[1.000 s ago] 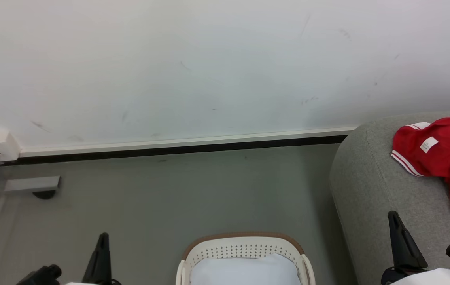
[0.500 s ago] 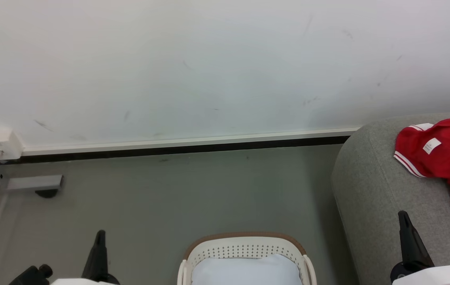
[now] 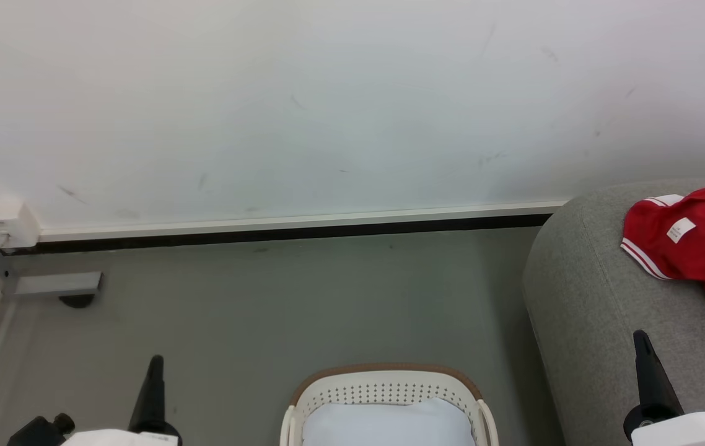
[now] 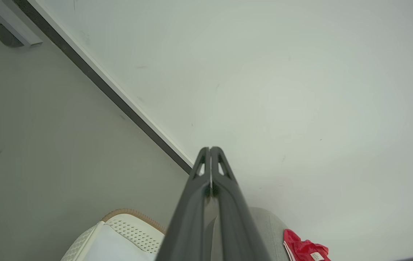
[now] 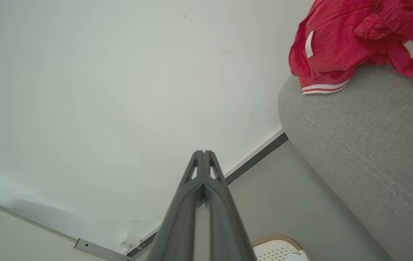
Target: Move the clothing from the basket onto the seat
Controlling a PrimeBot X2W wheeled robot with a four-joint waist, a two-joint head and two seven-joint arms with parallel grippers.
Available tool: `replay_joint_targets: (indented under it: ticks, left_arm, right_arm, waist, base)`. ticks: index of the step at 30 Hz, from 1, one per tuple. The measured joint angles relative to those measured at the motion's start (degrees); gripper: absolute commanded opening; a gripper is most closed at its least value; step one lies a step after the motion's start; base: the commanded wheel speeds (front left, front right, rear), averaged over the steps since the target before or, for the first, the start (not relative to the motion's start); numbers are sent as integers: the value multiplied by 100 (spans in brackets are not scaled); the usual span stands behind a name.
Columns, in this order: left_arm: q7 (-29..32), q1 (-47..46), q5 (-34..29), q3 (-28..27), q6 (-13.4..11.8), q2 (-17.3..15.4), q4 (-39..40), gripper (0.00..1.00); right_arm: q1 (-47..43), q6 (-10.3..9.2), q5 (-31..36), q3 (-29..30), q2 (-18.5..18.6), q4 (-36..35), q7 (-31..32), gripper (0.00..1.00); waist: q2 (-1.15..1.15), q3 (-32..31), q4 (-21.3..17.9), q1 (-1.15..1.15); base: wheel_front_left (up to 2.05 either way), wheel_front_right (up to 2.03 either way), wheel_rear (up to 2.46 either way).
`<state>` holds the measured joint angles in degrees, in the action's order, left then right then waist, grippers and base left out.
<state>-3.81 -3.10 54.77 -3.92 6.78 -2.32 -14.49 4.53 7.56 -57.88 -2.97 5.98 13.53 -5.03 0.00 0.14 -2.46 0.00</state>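
Observation:
The cream basket [image 3: 388, 379] with its brown rim stands on the floor at the bottom middle of the head view, its pale inside showing. It also appears low down as basket [image 4: 130, 226] and basket [image 5: 277, 243]. To its right is the grey seat [image 3: 600, 297], with red clothing [image 3: 693, 244] trimmed in white lying on top. The wrist views show the same seat [image 5: 366, 145] and clothing [image 5: 351, 40], and the clothing [image 4: 304, 251] again. My left gripper [image 3: 155, 360] is shut left of the basket, holding nothing. My right gripper [image 3: 639, 336] is shut over the seat's front, also bare. Up close, the left gripper [image 4: 210, 148] and right gripper [image 5: 204, 152] show their fingers pressed together.
A white wall with a pale baseboard and dark strip [image 3: 290, 232] runs behind the grey floor. A metal frame foot [image 3: 58, 285] and a small white box [image 3: 2, 223] sit in the left corner. Open floor lies between the basket and the wall.
The head view has shifted slightly. My right gripper has drifted right, my left gripper slightly left. Both stay shut; basket and clothing lie as before.

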Motion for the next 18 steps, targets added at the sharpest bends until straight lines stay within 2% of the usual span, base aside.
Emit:
replay_joint_targets:
  ticks: [18]
  left_arm:
    - [309, -103, 1093, -84, 26, -8, 0, 0]
  right_arm:
    - [32, -1, -1062, 204, -40, 19, 281, 0]
  waist:
    - [0, -3, 57, 0]
  base:
    - [0, 0, 0]
